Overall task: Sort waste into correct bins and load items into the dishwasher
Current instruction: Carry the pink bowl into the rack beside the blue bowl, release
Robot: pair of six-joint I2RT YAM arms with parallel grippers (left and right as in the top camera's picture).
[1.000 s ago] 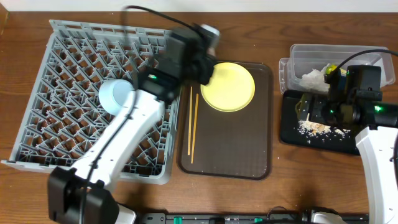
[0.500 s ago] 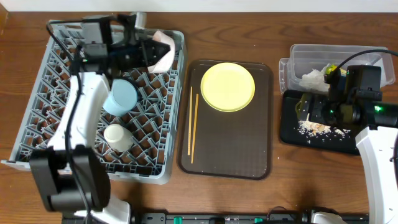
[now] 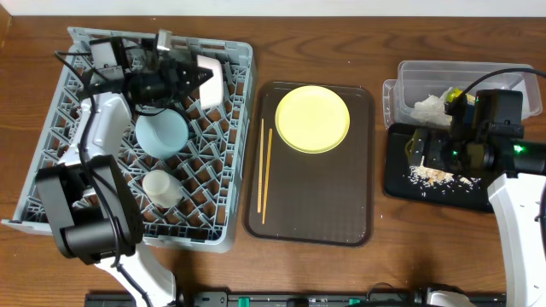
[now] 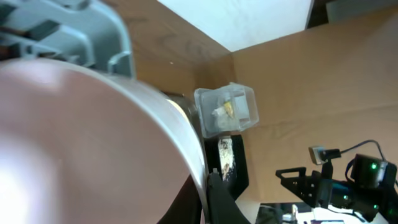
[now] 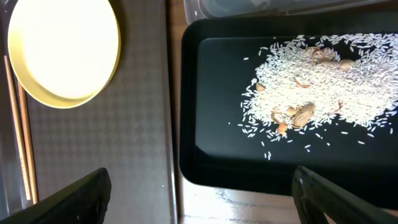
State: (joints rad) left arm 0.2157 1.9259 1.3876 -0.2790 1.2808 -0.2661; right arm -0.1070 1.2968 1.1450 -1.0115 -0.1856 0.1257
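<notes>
My left gripper [image 3: 191, 77] is shut on the rim of the white bowl [image 3: 211, 81], held on edge over the back of the grey dish rack [image 3: 77, 196]; the bowl fills the lower left of the left wrist view [image 4: 81, 143]. The light blue bowl [image 3: 162, 134] lies in the rack. The yellow plate [image 3: 312, 118] and the chopsticks [image 3: 264, 170] lie on the brown tray [image 3: 324, 213]. My right gripper [image 5: 199, 205] is open and empty above the left edge of the black tray [image 5: 211, 112], which holds food scraps [image 5: 317, 81]. The clear tub [image 3: 490, 78] holds crumpled paper [image 3: 429, 105] and a yellow-green wrapper [image 3: 453, 93].
A small cream cup [image 3: 160, 188] stands upside down in the rack's front part. The black tray [image 3: 397, 175] sits just in front of the clear tub at the right. The brown tray lies between the rack and the bins.
My left arm has swung the white bowl from beside the brown tray's back left corner leftward to over the rack's back rows. The right arm has not moved.
</notes>
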